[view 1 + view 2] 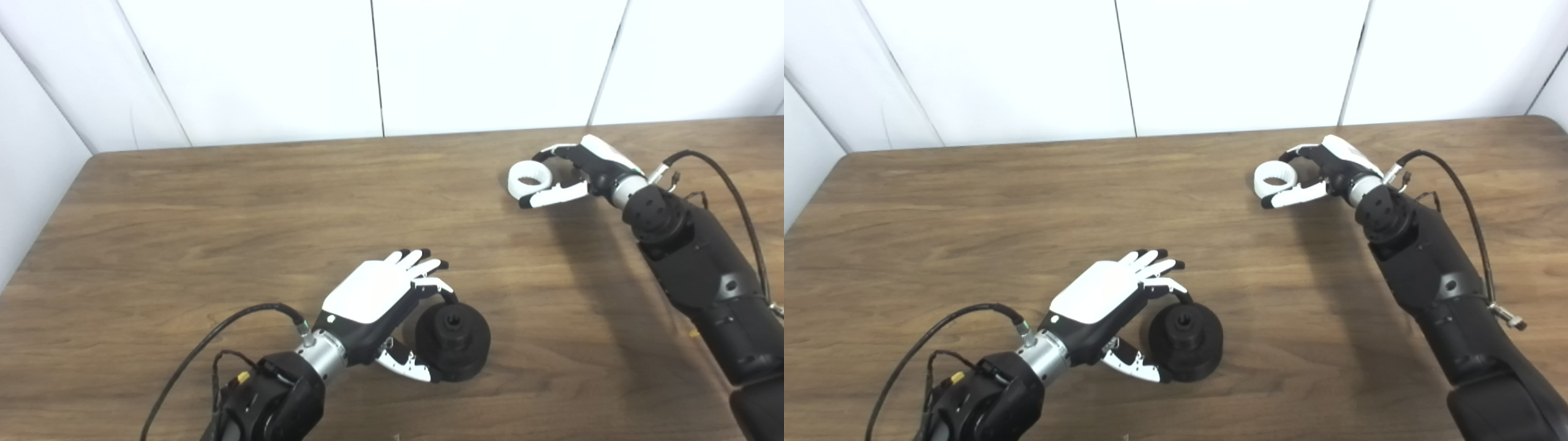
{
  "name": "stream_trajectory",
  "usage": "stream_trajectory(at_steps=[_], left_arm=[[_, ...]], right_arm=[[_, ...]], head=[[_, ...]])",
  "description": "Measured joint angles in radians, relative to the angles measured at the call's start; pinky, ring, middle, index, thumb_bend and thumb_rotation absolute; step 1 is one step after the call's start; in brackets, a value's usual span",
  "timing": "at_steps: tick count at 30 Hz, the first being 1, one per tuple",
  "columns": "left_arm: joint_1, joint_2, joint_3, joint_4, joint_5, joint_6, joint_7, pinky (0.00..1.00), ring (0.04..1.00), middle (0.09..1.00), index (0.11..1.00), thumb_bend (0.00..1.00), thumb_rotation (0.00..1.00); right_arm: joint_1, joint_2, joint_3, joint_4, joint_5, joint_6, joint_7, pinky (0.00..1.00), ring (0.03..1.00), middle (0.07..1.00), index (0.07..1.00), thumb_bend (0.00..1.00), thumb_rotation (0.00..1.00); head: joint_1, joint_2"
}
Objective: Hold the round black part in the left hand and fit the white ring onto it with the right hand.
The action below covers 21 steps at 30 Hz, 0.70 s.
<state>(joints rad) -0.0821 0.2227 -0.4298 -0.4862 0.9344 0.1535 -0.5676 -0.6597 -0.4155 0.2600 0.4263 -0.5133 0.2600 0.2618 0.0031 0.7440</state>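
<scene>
The round black part (453, 343) stands on the wooden table (245, 202) near the front, a hole in its raised centre. My left hand (383, 300) lies against its left side, thumb at the lower edge and one curled finger at its far edge, pinching it; the other fingers (416, 260) stretch out flat. At the back right, my right hand (569, 174) has the white ring (530, 176) between a curved finger behind it and the thumb in front. I cannot tell whether the ring rests on the table or hangs just above it.
White wall panels (380, 67) close off the table's far edge and left side. Black cables loop from both wrists, one (729, 184) arching over the right forearm. Bare wood separates the two hands.
</scene>
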Motion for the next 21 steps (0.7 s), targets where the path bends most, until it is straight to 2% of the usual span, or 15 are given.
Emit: stream_trajectory(at_steps=[11, 21], left_arm=[[0.001, -0.004, 0.000, -0.006, 0.009, 0.003, -0.013, 1.00, 1.000, 0.953, 0.710, 0.90, 0.24], [0.001, -0.006, 0.001, -0.006, 0.011, 0.003, -0.015, 1.00, 1.000, 0.952, 0.708, 0.91, 0.24]], right_arm=[[0.001, 0.000, 0.000, 0.002, 0.003, -0.001, -0.006, 0.92, 0.998, 0.927, 0.804, 0.93, 0.46], [0.002, 0.004, -0.002, 0.009, 0.009, -0.005, -0.033, 0.94, 0.994, 0.915, 0.764, 0.88, 0.40]], head=[[0.002, 0.002], [0.000, 0.002]])
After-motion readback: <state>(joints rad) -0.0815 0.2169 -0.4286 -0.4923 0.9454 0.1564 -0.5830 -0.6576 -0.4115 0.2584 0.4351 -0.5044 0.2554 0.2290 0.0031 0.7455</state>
